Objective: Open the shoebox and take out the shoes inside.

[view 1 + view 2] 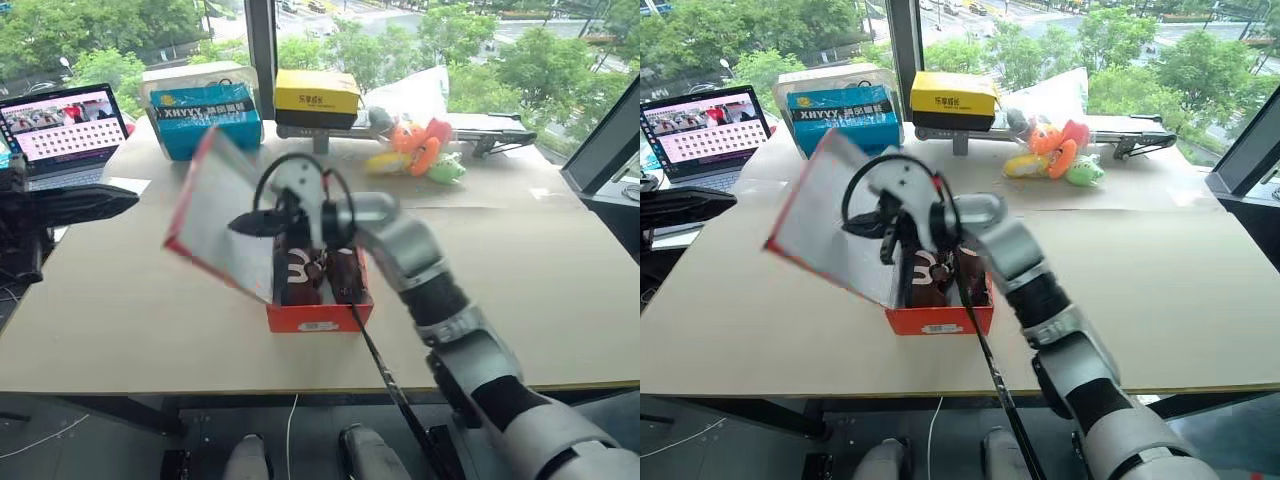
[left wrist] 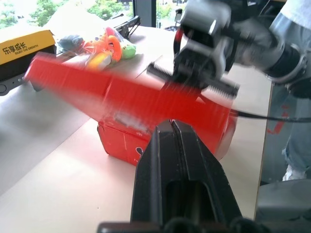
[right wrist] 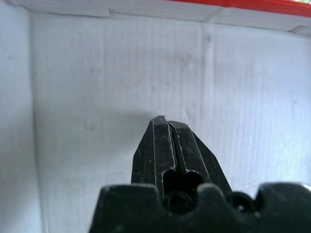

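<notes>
At far left, beside a laptop [image 1: 65, 128], the left end effector [image 1: 118, 200] is seen with its fingers pressed together and nothing held, hanging off to the side of the shoebox [image 1: 318, 315], apparently to leave room. The shoebox is set mid-tabletop [image 1: 540, 300], its lid [image 1: 215, 215] tilted up and leftward, the pale inside exposed. The lid seems to be pushed back by the right end effector [image 1: 245, 224], whose fingers are fully closed; they grip nothing and are aimed at the lid's inner face, though contact cannot be confirmed. The shoes [image 1: 315, 270] are shown lying inside, not yet taken out.
</notes>
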